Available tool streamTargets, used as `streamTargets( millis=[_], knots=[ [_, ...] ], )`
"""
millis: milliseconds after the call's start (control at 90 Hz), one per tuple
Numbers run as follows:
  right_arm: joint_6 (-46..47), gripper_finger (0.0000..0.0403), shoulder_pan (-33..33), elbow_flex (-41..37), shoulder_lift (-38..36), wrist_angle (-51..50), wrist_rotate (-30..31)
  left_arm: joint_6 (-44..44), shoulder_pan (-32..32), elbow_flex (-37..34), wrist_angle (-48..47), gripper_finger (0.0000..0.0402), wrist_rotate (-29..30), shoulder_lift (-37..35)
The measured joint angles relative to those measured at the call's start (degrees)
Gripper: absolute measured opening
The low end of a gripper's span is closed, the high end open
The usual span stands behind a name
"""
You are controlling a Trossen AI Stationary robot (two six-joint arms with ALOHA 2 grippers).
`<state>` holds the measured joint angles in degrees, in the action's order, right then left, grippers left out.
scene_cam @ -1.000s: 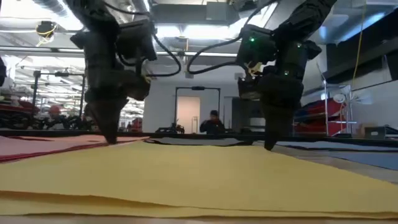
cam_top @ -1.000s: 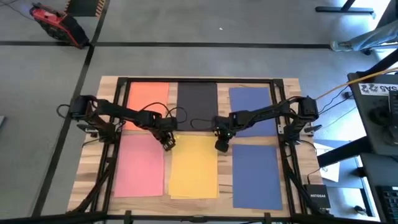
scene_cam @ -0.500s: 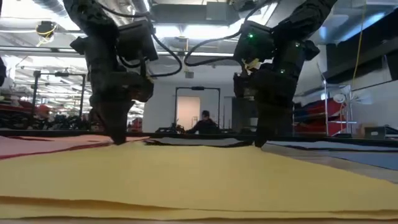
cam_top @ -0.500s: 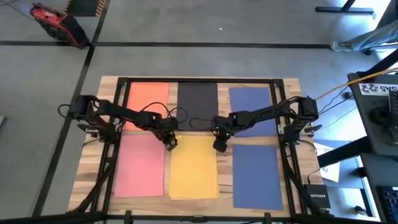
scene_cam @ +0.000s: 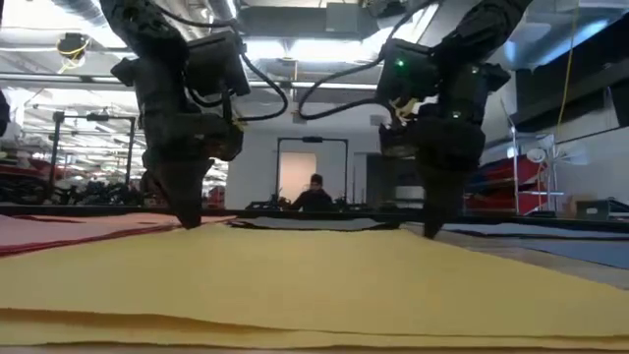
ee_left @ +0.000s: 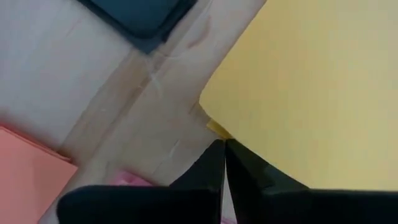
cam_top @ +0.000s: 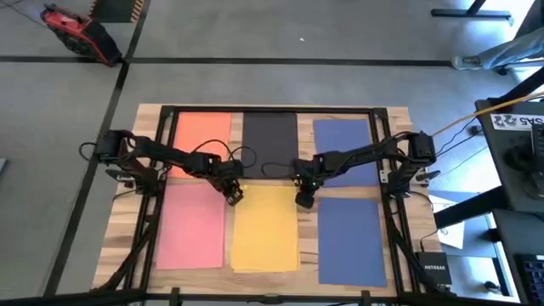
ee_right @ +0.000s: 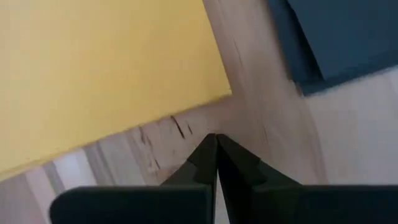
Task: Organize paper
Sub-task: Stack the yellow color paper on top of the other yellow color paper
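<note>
- Now six paper sheets flat on the wooden table [cam_top: 395,115], in two rows of three.
- Far row: orange sheet [cam_top: 202,132] on the left, black sheet [cam_top: 269,136] in the middle, blue sheet [cam_top: 342,140] on the right.
- Near row: pink sheet [cam_top: 190,225] on the left, yellow sheet [cam_top: 263,225] in the middle, second blue sheet [cam_top: 350,238] on the right.
- Left gripper [cam_top: 231,197] low at the yellow sheet's far left corner, fingers pressed together, tips right at the corner's edge in the left wrist view.
- Right gripper [cam_top: 303,201] low near the yellow sheet's far right corner, fingers together, tips over bare wood just beside that corner in the right wrist view.
- Person [scene_cam: 314,193] visible in the room beyond the table.
</note>
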<state>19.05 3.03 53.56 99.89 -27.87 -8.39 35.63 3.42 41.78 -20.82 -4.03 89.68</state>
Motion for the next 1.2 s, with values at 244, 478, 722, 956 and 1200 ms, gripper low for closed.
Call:
streamTargets(
  millis=[244, 478, 722, 956, 1200],
  knots=[
    [0.33, 0.0, -0.02, 0.81, -0.06, 1.33, -2.4, 2.92, -0.03, -0.07, -5.31, 0.0, -0.45, -1.41],
    [3.07, 0.0, -3.98, 0.81, -0.06, 1.31, -9.37, 4.9, -3.93, -0.07, -2.41, 0.0, -7.05, -1.44],
    [4.46, 0.0, -13.72, 0.81, -0.06, 1.43, -9.44, -0.04, -9.83, -0.07, -0.08, 0.0, -8.04, -1.46],
    [11.23, 0.0, -22.09, 0.81, -0.06, 5.86, -8.99, -2.8, -15.98, -0.07, 2.05, 0.0, -9.86, -1.52],
    [17.33, 0.0, -28.05, 0.81, 0.47, 11.77, -5.11, -1.62, -23.73, -0.07, 9.33, 0.0, -7.99, 0.05]
  ],
)
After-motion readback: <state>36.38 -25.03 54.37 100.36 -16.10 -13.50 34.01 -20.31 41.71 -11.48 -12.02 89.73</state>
